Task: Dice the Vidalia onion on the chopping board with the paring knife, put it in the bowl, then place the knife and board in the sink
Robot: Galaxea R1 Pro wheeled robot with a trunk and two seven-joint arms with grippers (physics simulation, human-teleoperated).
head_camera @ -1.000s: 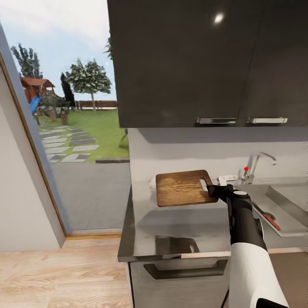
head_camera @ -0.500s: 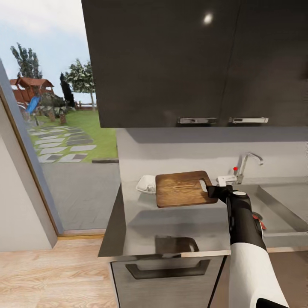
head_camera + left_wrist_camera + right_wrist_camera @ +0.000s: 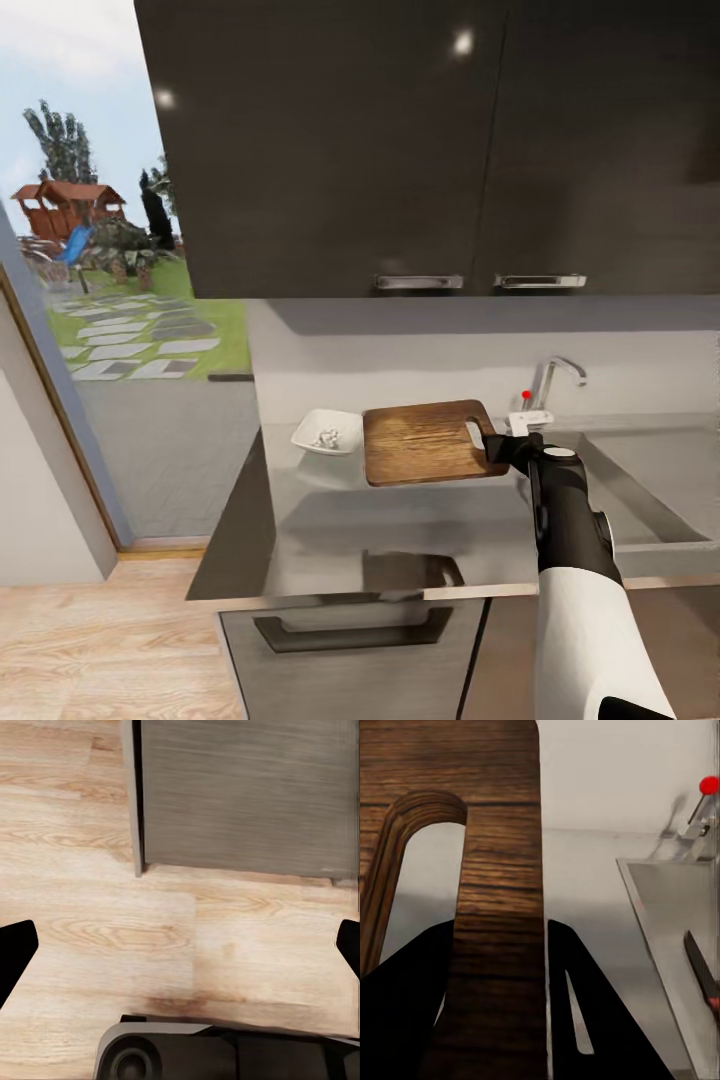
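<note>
Over the glossy grey steel countertop [image 3: 400, 540], held level: rectangular dark brown wooden chopping board [image 3: 425, 441], stiff, likely light. Black right gripper [image 3: 503, 447] clamped on the strip beside the slot handle (good purchase). Beyond, small white squarish bowl [image 3: 326, 433] holding dice.

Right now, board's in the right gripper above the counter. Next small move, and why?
Probably carry the chopping board toward the sink. The right gripper clamps its handle end and holds it above the countertop; the dice already lie in the bowl, and the paring knife lies in the basin, so only the board remains.
</note>
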